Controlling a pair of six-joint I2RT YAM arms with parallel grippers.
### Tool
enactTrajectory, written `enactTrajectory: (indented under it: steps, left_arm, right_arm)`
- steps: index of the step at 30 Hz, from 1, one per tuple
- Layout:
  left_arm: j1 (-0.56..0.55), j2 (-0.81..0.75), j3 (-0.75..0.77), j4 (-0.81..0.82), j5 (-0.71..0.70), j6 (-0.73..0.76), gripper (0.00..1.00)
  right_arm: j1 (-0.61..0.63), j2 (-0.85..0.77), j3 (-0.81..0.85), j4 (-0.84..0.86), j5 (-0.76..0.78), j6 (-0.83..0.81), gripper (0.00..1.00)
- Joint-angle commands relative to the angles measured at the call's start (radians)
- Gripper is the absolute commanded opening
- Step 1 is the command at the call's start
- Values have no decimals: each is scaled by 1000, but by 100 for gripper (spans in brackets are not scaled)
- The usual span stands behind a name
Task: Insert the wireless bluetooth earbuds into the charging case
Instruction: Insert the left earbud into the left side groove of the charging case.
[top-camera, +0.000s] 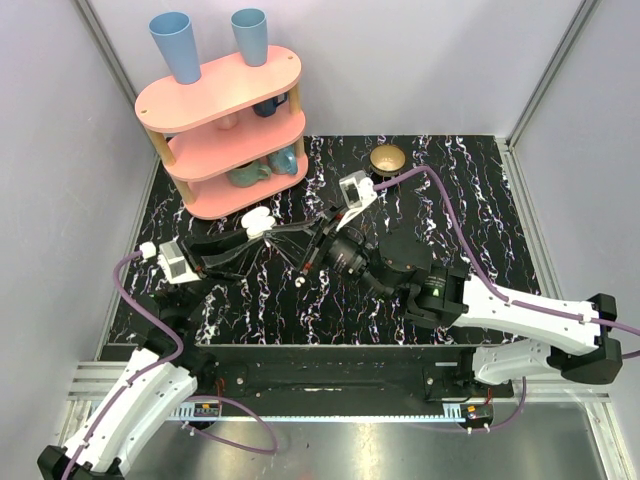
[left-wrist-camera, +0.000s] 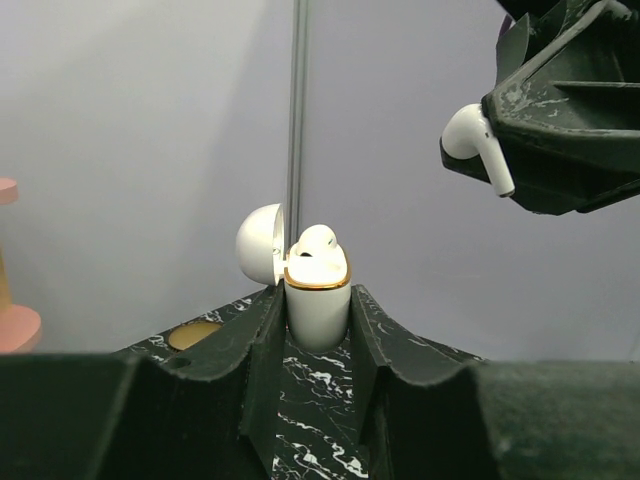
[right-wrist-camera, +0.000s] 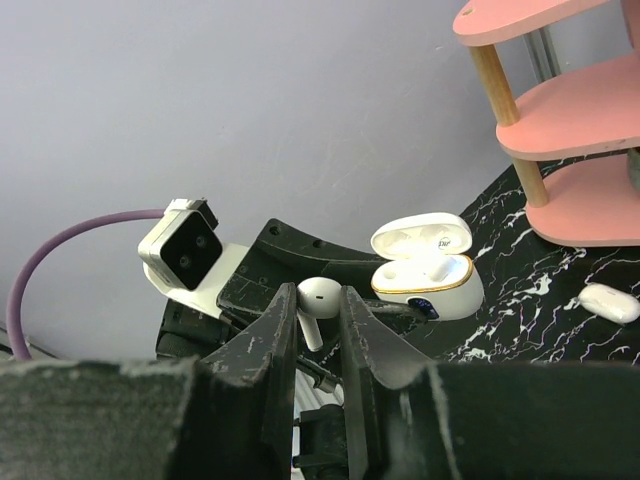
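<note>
White charging case (left-wrist-camera: 318, 300), lid open, stands clamped in my left jaws; my right jaws grip one white earbud (right-wrist-camera: 318, 297) near it, not touching.

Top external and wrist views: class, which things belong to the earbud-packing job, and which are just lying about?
Job in hand:
- charging case, open, held by left tool
- earbud, held by right tool

Lying about:
- pink shelf
- blue cups
- gold bowl

Soft, even light (no glare) — sharp
</note>
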Motion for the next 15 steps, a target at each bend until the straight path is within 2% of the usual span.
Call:
enactTrajectory:
  steps: [1,15]
  left_arm:
    - [-22,-17,38,11,-78,58,0]
    - [-63,-10,50,11,-108,46,0]
  right_arm:
    - [12,15,52,62,68,-41,7]
    - [27,85,62,133,150,-135,6]
